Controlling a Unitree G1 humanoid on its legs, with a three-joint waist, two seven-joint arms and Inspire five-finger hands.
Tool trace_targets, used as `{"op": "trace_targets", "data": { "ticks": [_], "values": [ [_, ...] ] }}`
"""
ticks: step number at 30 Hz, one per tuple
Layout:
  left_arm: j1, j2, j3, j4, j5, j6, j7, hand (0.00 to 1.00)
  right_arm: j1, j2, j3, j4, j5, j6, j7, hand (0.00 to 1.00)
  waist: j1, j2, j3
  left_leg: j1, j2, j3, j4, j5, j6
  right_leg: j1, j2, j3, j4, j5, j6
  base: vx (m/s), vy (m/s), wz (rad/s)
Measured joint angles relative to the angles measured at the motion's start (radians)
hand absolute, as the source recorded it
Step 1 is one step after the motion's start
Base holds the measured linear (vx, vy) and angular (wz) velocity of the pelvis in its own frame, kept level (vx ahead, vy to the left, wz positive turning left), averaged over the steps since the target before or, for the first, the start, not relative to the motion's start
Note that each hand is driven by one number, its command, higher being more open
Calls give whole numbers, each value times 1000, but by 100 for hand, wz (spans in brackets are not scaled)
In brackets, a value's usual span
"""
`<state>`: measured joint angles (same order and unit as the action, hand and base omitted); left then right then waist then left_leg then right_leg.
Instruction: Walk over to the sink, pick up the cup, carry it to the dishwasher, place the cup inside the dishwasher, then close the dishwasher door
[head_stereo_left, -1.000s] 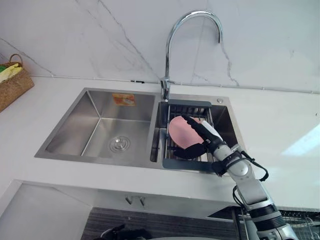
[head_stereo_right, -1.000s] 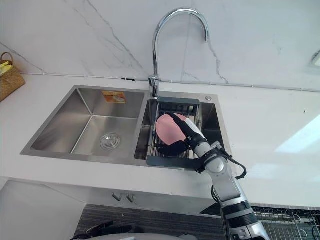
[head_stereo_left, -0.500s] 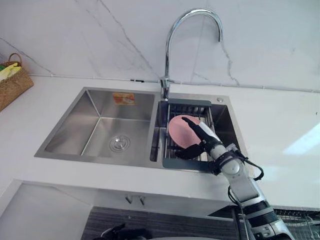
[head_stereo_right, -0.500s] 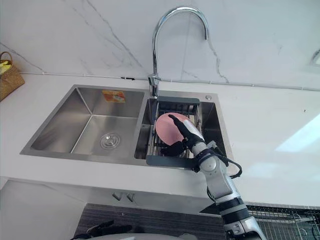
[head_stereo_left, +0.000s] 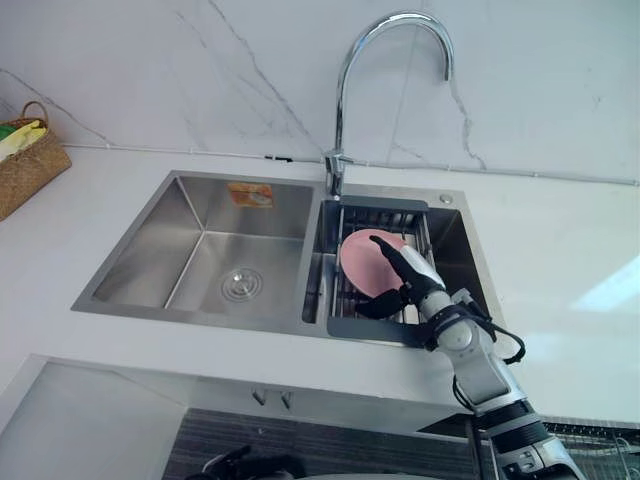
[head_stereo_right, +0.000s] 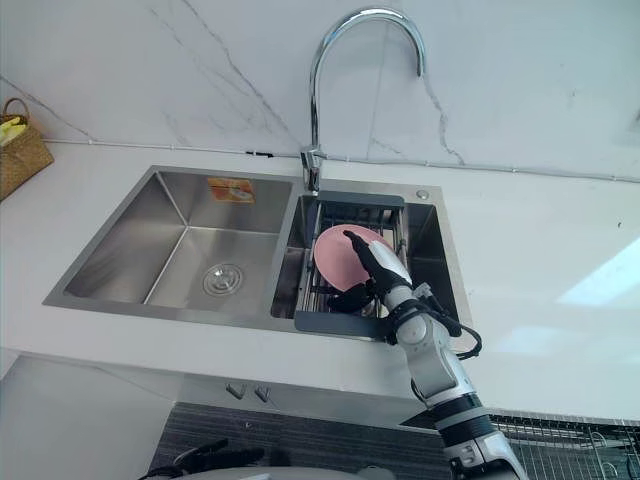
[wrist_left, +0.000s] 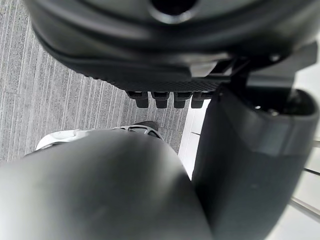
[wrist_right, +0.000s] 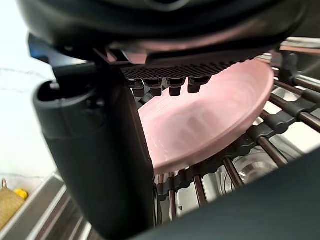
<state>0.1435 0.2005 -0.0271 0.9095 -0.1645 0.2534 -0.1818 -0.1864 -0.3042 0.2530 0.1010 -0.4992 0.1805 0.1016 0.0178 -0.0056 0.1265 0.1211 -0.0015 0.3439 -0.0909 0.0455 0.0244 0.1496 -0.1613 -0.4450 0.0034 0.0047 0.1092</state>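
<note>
No cup shows; a pink round plate (head_stereo_left: 358, 265) leans on edge in a dark drain rack (head_stereo_left: 372, 328) set in the sink's right basin. My right hand (head_stereo_left: 418, 285) reaches over the counter edge to it. Its straight fingers lie along the plate's right face and its thumb (wrist_right: 95, 150) stands out below the near rim. The hand is open, and the plate (wrist_right: 210, 115) rests on the rack bars between thumb and fingers. My left hand (wrist_left: 170, 55) hangs low over grey floor, fingers relaxed.
The steel left basin (head_stereo_left: 215, 270) has a drain in its floor. A tall curved faucet (head_stereo_left: 345, 100) rises behind the rack. A wicker basket (head_stereo_left: 25, 165) stands on the white counter at far left. A wire rack (head_stereo_left: 600, 430) shows at the lower right.
My right forearm has swung in and stands steeper, while the fingers stay on the plate. The plate has not moved. The whole view has shifted slightly.
</note>
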Motion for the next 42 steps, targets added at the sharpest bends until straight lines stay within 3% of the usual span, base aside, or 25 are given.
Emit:
{"op": "trace_targets", "data": {
  "ticks": [4,5,13,20,34,42],
  "values": [
    [0,-3,0,-7,8,0,-5,100,-2,6,21,30,-48,-22,-56,100,12,2,3,0,-1,-4,0,0,0,2,-1,-4,0,-1,1,-9,-3,4],
    [0,-3,0,-8,9,0,-7,100,-3,7,27,34,-65,-33,-80,0,15,2,3,0,-2,-6,0,0,0,3,-1,-6,0,-2,2,-5,-4,5],
    [-2,-5,5,-12,34,0,-18,100,-41,11,46,121,-247,-149,-293,0,21,3,5,0,-8,-28,0,1,1,14,-7,-27,2,-6,6,-1,-2,8],
    [-7,-7,24,-13,62,-3,-28,100,-64,-2,58,145,-352,-186,-491,0,23,4,18,2,-9,-30,0,2,2,15,-9,-28,8,-8,7,0,0,0],
    [-10,-8,24,-19,86,-11,-44,100,-75,-51,76,186,-365,-221,-509,0,29,4,24,9,-11,-36,0,2,2,23,-12,-33,12,-13,8,-2,-2,1],
    [-10,-10,24,-21,86,-12,-44,100,-55,-50,0,183,-251,-267,-527,0,29,8,27,9,-13,-37,0,2,2,23,-14,-30,14,-15,9,0,0,0]
  ]
}}
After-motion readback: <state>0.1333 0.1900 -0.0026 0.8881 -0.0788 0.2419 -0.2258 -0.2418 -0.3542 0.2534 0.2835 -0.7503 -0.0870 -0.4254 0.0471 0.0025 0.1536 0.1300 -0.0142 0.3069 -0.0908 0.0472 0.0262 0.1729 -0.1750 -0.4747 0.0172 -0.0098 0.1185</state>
